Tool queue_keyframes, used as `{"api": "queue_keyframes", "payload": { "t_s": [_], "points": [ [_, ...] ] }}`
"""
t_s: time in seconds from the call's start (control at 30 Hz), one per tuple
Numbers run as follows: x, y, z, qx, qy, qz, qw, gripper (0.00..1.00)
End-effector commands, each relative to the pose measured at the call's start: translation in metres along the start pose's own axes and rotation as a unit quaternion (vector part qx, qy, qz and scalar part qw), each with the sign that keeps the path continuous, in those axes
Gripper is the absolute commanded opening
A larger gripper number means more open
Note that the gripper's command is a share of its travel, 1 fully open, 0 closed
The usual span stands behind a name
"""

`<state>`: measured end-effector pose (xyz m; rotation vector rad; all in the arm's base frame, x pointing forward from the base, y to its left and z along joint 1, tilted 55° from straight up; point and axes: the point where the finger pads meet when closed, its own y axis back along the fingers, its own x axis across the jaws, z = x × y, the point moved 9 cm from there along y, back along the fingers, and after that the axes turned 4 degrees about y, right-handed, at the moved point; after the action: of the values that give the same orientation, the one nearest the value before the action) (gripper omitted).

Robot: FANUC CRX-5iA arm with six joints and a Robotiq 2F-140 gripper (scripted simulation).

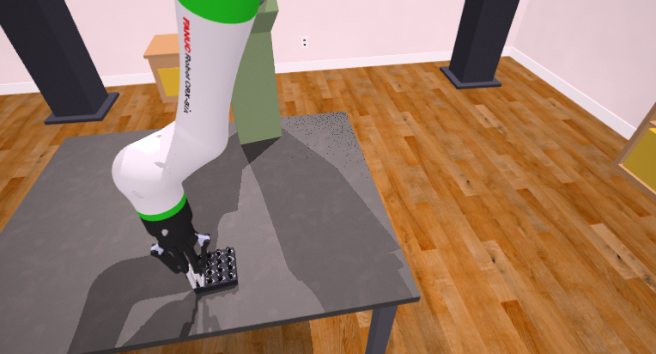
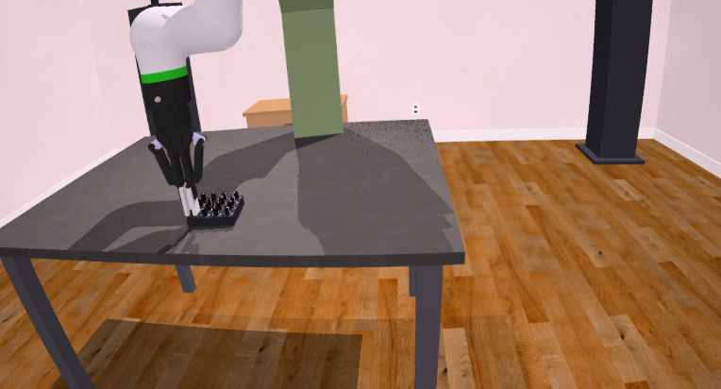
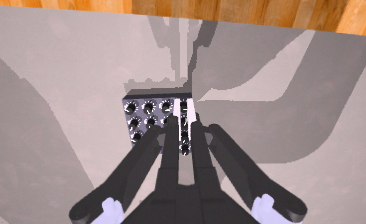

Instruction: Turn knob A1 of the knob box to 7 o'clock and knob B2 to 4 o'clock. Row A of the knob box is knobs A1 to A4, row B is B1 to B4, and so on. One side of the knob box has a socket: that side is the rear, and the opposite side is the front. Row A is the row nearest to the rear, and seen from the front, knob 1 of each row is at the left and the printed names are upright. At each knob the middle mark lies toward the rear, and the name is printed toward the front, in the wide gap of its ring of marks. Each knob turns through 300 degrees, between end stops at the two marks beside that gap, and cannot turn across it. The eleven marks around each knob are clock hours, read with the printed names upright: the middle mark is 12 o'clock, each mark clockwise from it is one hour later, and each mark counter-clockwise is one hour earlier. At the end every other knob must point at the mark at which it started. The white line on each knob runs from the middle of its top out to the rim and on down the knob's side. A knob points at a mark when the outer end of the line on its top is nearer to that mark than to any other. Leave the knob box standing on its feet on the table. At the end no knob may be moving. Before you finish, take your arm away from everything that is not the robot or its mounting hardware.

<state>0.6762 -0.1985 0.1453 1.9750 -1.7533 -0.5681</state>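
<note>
Gripper (image 1: pixel 197 283) (image 2: pixel 191 210) (image 3: pixel 183 107) grasping corner knob (image 3: pixel 184 106), 12 o'clock end of wrist-view column; twist slowly about its axis, avoiding neighbours.

So the knob box (image 1: pixel 220 288) (image 2: pixel 214 221) (image 3: pixel 156 94) is sitting on the table (image 1: pixel 316 259) (image 2: pixel 362 210) (image 3: pixel 59 55), toward the near edge and left of centre in the exterior view; the knobs (image 1: pixel 219 262) (image 2: pixel 215 205) (image 3: pixel 149 107) are standing in rows on top of it; the gripper (image 1: pixel 196 280) (image 2: pixel 191 205) (image 3: pixel 183 107) is reaching down at the box's left side there, its tips among the end knobs. The post (image 1: pixel 259 85) (image 2: pixel 315 74) is standing at the table's far side, behind the box; a cabinet (image 1: pixel 162 46) (image 2: pixel 267 105) is sitting farther back, behind the table; pillars (image 1: pixel 482 34) (image 2: pixel 617 74) are rising beyond the table, left and right.
</note>
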Motion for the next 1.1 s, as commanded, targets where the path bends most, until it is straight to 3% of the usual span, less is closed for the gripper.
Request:
{"api": "queue_keyframes", "payload": {
  "t_s": [0.0, 0.57, 1.07],
  "points": [
    [0.0001, 0.0001, 0.0, 0.0, 0.007, 0.0, 1.0, 0.05],
    [0.0001, 0.0001, 0.0, 0.0, 0.093, 0.0, 0.996, 0.05],
    [0.0001, 0.0001, 0.0, 0.0, 0.226, 0.0, 0.974, 0.05]
  ]
}}
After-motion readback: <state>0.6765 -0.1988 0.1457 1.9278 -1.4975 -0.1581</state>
